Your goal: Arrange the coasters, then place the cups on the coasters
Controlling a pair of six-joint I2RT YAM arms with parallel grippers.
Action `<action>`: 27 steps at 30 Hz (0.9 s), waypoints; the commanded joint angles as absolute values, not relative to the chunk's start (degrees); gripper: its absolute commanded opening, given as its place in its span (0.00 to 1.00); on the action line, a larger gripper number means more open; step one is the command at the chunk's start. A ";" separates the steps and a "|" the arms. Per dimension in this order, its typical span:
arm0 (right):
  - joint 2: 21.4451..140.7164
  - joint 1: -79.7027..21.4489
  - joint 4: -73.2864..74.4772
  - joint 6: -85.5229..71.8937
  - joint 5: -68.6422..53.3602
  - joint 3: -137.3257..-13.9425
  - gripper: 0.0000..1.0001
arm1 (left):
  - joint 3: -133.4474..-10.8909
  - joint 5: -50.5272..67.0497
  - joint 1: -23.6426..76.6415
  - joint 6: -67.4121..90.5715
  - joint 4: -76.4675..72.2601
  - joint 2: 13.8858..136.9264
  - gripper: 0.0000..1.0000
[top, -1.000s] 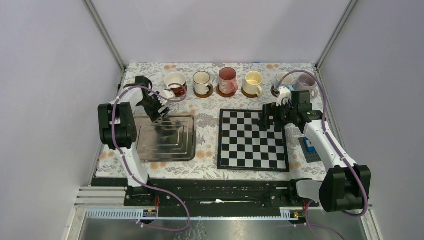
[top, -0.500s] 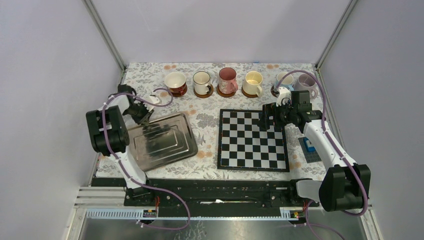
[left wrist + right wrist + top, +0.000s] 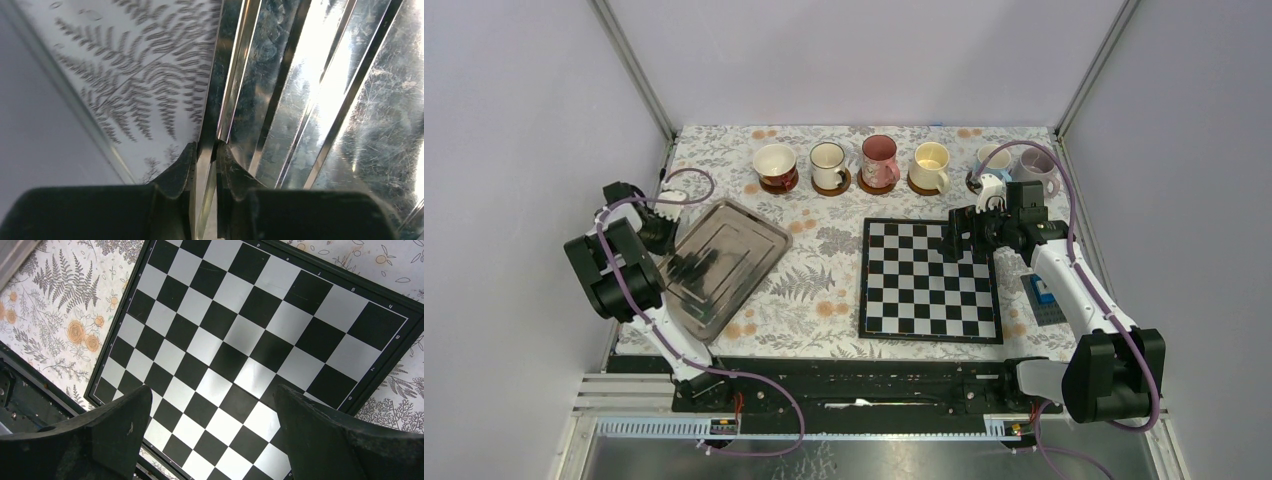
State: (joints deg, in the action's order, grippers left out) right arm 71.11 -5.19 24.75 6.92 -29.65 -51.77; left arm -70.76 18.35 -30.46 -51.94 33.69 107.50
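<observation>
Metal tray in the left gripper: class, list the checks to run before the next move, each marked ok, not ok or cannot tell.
1. Left gripper shut on rectangular metal tray's rim: ok.
2. Tray apart from wide dark-red mug: ok.
3. Right gripper open, empty, above black-and-white chessboard: ok.
4. White mug on round dark-brown coaster: ok.
5. Coaster under lilac mug: cannot tell, arm hides it.

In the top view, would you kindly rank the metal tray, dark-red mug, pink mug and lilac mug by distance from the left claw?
1. metal tray, gripped by the left claw
2. dark-red mug, back left
3. pink mug, back middle
4. lilac mug, back right
</observation>
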 commanded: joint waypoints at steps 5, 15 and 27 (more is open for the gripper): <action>71.00 -5.06 23.64 8.02 -31.19 -51.61 0.98 | -70.54 6.08 -31.11 -32.69 19.55 105.56 0.00; 70.62 -5.01 23.75 8.19 -31.31 -51.43 0.98 | -71.94 0.28 -31.02 -22.88 13.12 100.32 0.00; 71.18 -5.01 23.56 8.08 -32.03 -51.59 0.98 | -76.44 -4.25 -28.54 -17.72 11.75 103.27 0.00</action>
